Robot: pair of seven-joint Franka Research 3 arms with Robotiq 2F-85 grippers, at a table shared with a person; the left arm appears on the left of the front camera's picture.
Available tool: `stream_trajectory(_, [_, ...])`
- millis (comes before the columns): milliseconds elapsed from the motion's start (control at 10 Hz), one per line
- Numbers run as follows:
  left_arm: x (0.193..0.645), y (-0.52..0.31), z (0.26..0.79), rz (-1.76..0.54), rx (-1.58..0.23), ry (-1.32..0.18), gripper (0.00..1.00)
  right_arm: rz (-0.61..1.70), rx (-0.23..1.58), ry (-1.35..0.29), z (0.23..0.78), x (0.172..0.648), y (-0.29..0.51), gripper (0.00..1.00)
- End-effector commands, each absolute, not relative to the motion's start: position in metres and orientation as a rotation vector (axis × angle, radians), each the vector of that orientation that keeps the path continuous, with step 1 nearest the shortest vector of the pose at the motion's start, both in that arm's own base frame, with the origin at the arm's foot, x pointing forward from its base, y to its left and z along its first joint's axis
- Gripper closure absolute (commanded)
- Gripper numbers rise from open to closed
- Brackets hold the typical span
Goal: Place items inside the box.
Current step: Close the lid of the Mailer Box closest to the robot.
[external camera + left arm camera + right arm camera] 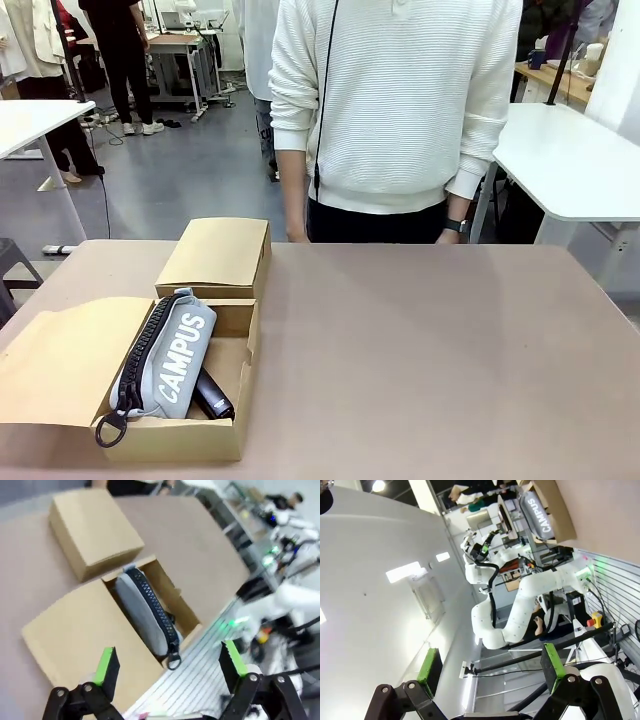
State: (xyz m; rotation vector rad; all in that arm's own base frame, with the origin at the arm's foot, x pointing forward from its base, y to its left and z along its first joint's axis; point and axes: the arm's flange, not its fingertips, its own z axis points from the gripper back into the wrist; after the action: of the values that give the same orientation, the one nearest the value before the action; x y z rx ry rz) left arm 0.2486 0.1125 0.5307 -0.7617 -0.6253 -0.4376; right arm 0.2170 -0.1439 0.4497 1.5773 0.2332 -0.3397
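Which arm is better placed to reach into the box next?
Left. Its open gripper is tilted toward the box holding the CAMPUS pouch. The right gripper, also open, faces away toward the room.

Grey floor [190, 170] all round, white tables [570, 160] left and right of the brown worktop [420, 360], cluttered benches [180, 45] far back.
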Motion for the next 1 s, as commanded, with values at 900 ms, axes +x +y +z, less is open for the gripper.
stream_trajectory(900, [0.353, 0.127, 0.47, -1.185, -0.467, -0.953, 0.0, -0.356, 1.597, 0.239, 0.457, 0.218, -0.143, 0.0])
